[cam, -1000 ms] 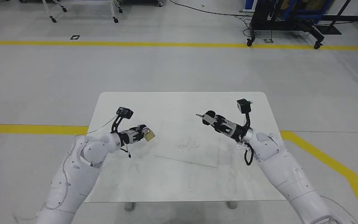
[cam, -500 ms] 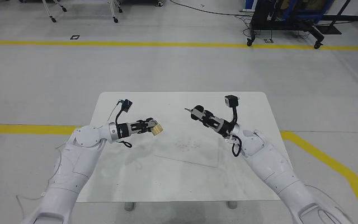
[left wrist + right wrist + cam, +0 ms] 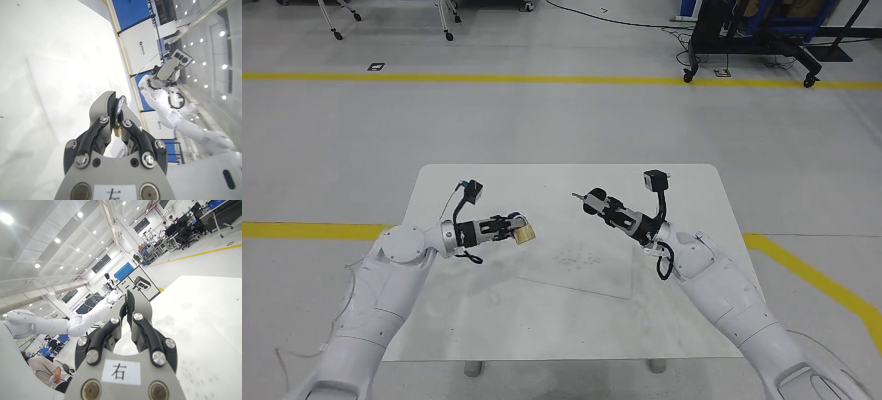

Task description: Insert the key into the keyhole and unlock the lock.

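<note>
A brass padlock (image 3: pixel 525 233) with a steel shackle (image 3: pixel 121 105) is clamped in my left gripper (image 3: pixel 512 230), which is shut on it above the table's left-middle; the brass body (image 3: pixel 117 131) sticks out at the fingertips. My right gripper (image 3: pixel 592 201) hangs above the table's middle right, shut on a small key (image 3: pixel 577 196) whose thin tip points left toward the padlock. A gap of roughly a hand's width separates key tip and padlock. In the right wrist view the right gripper (image 3: pixel 126 301) has its pads pressed together and the key is hidden.
The white table (image 3: pixel 542 180) carries a thin clear mat (image 3: pixel 582 268) with small dark specks under the two grippers. Yellow floor lines (image 3: pixel 442 77) run behind and beside the table. A dark cart (image 3: pixel 752 40) stands far back right.
Both arms swung inward and up over the table: the left gripper carried the padlock right, the right gripper carried the key left and farther back. In the last half second only the left arm shifted slightly.
</note>
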`<action>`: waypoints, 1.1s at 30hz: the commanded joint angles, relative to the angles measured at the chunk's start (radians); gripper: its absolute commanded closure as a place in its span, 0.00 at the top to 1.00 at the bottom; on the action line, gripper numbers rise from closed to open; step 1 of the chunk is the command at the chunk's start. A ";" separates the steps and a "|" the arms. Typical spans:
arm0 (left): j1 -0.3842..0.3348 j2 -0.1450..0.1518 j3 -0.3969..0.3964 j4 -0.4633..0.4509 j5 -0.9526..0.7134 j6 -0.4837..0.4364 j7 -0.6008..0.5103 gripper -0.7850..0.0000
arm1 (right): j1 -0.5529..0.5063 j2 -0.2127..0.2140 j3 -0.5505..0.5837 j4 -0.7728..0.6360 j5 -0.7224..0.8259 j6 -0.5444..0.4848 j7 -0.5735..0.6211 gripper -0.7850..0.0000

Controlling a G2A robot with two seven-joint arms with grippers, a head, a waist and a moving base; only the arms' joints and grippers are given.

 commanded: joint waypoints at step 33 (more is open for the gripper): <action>-0.227 -0.120 0.231 0.303 -0.307 0.493 -0.154 0.00 | -0.083 -0.028 0.017 -0.094 -0.205 0.024 -0.165 0.00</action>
